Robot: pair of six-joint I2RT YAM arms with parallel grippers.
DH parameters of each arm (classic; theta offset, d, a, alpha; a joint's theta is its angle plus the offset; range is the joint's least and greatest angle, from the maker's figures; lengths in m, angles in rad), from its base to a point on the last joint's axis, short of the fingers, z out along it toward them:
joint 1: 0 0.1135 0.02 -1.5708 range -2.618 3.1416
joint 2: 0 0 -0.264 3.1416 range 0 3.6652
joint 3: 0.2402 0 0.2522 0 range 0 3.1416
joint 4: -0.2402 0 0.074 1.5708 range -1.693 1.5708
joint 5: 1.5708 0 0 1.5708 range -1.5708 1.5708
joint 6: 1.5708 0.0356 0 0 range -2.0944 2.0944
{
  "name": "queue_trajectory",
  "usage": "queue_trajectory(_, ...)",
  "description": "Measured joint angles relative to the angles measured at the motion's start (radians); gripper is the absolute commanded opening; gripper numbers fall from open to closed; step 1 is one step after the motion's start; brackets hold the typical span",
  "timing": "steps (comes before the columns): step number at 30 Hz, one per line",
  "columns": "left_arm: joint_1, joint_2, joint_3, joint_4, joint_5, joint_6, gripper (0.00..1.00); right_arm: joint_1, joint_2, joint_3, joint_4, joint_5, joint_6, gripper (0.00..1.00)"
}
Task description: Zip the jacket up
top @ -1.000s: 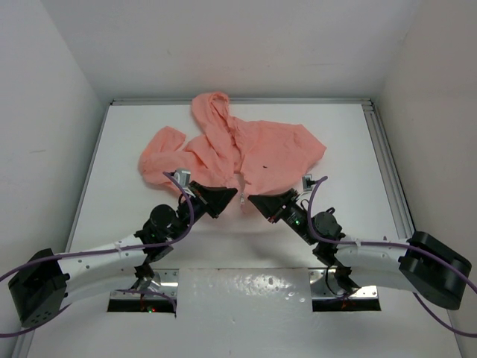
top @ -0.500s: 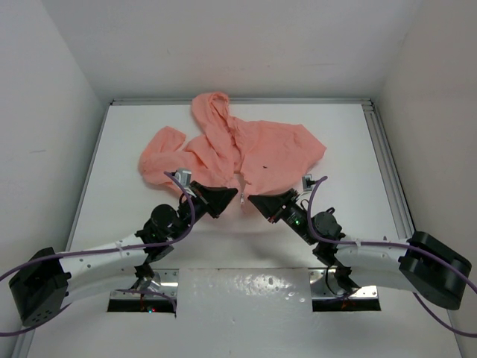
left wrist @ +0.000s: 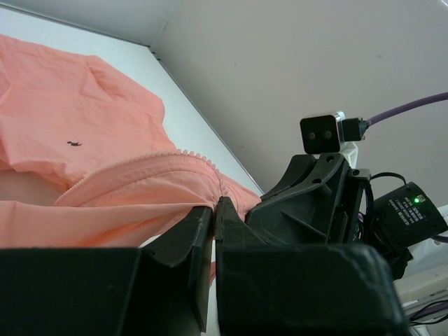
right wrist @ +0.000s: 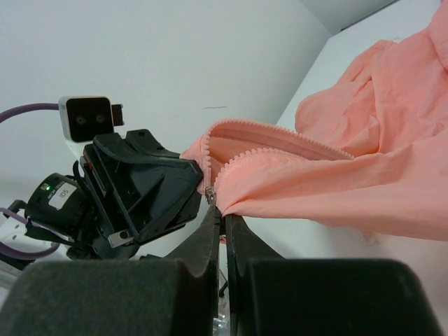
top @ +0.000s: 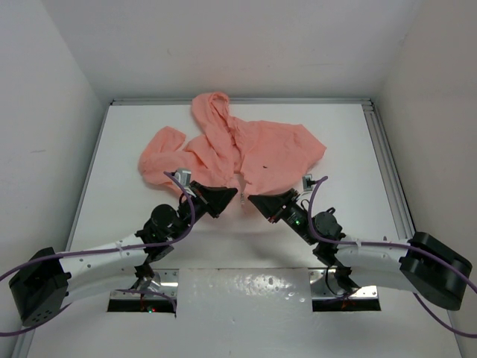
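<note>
The salmon-pink hooded jacket [top: 246,153] lies spread on the white table, hood toward the far wall. Its front zipper is open, the two toothed edges showing in the left wrist view [left wrist: 140,168] and the right wrist view [right wrist: 280,136]. My left gripper [top: 232,195] is shut on the jacket's bottom hem at the left side of the zipper [left wrist: 213,203]. My right gripper [top: 252,199] is shut on the hem at the other side [right wrist: 222,212], just below the small metal zipper slider [right wrist: 208,194]. The two grippers face each other, a few centimetres apart.
White walls close in the table on three sides. A metal rail [top: 387,164] runs along the right edge. A sleeve [top: 160,153] bunches at the jacket's left.
</note>
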Motion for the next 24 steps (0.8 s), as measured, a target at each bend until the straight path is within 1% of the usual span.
queue_trajectory(24,0.0,0.0,0.0,0.0,0.0,0.0,0.0,0.0,-0.01,0.0,-0.014,-0.017,-0.001,0.0)
